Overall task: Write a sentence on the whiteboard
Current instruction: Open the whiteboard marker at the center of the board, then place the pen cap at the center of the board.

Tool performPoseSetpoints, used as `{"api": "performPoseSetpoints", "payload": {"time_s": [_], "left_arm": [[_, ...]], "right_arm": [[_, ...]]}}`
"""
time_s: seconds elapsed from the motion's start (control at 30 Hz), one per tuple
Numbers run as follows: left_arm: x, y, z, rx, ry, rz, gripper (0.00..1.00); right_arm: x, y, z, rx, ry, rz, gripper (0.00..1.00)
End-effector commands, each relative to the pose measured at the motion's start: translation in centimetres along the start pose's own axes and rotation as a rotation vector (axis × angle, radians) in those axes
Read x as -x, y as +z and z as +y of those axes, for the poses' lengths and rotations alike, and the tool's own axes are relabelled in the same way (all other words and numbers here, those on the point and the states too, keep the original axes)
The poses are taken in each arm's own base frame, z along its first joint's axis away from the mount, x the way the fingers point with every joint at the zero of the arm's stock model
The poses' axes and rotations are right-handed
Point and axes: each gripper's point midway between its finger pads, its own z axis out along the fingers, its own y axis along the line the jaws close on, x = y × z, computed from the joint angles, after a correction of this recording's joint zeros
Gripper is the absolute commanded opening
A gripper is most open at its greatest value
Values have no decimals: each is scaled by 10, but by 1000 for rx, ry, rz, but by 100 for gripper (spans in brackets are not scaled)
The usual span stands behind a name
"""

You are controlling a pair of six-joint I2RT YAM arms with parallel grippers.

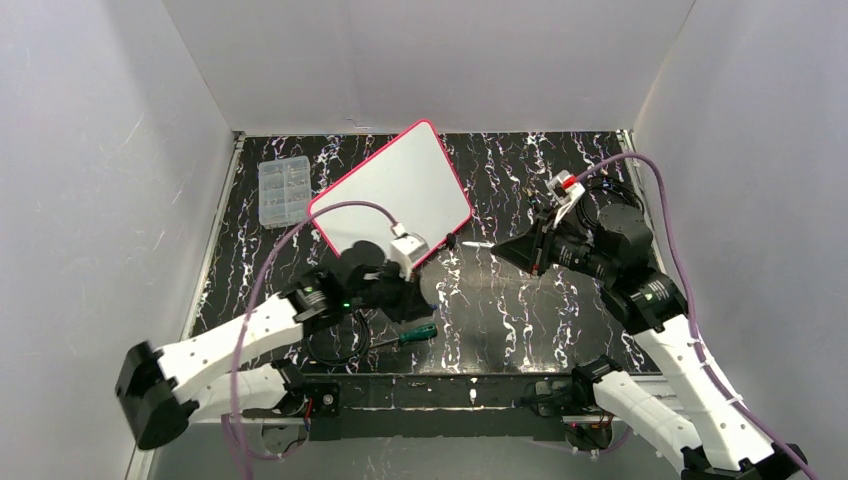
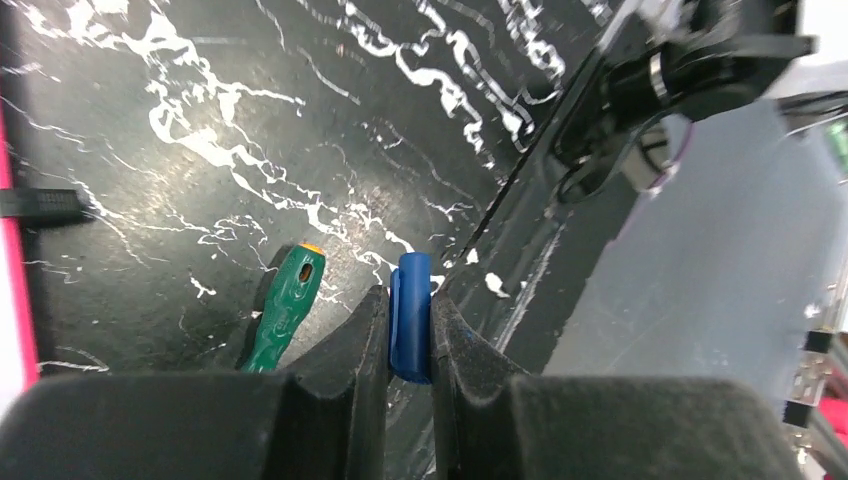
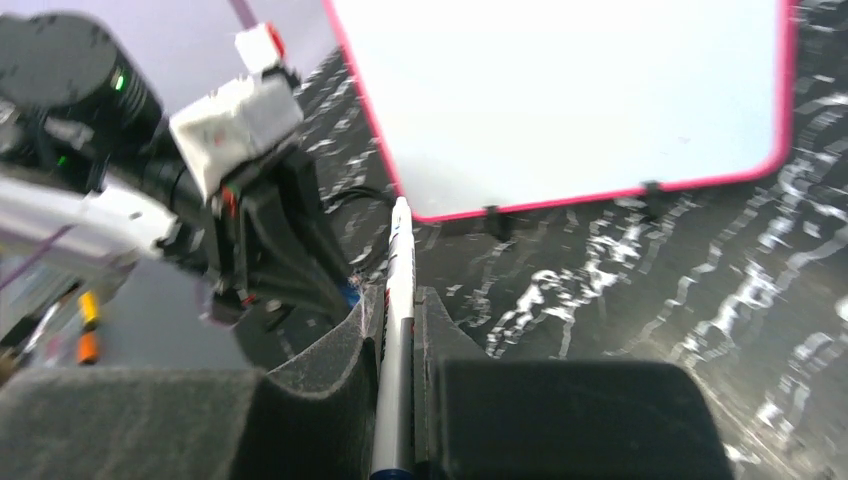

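on the bench: whiteboard [image 1: 392, 188] is being left blank at the far middle, no sentence on it yet
right claw [image 3: 398, 295]: being clamped on the marker [image 3: 401, 255], which is pointing at the board's near edge
left claw [image 2: 410, 295]: being pinched shut on a blue cap [image 2: 410, 330]
step: uncapping looks done, writing isn't being started yet
next: tip needs to be carried onto the board and pressed lightly
hard to see: nib is being lost in blur, tbh

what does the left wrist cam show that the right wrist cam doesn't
Only the left wrist view: a green screwdriver lying on the table, and a close look at the left hand shut on a small blue piece, probably a pen cap. Only the right wrist view: the right hand shut on a marker that points toward the whiteboard, whose white face looks blank. Both: the black marbled table and the board's pink frame, just a sliver in the left view.
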Motion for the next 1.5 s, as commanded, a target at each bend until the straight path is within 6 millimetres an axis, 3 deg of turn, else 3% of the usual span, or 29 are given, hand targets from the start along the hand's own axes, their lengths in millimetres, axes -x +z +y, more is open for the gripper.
{"api": "performPoseSetpoints", "payload": {"time_s": [0.0,0.2,0.33,0.5,0.7,0.8,0.93,1.0,1.27,1.37,1.47], "left_arm": [[20,35,5,90,63,-38,0],[-7,83,24,205,117,87,0],[-32,95,44,279,129,176,0],[-50,111,41,229,121,240,1],[-59,119,42,222,106,260,16],[-56,116,42,232,102,242,39],[-42,104,39,252,116,220,66],[-29,92,38,283,131,218,71],[35,13,7,192,136,142,76],[56,-20,8,193,130,127,77],[80,-54,24,226,91,71,77]], "right_arm": [[1,-11,-49,-277,-17,-80,1],[-4,-22,-73,-412,-10,-108,1],[-9,-26,-79,-444,-13,-119,1],[-16,-25,-85,-456,-13,-113,1],[-20,-24,-90,-473,-7,-98,1],[-21,-27,-91,-484,-15,-101,1],[-20,-29,-91,-488,-24,-105,1],[-18,-29,-87,-474,-30,-108,1],[-4,-24,-71,-388,-73,-143,1],[-1,-18,-64,-337,-81,-149,1],[-1,-11,-59,-292,-80,-138,1]]}}
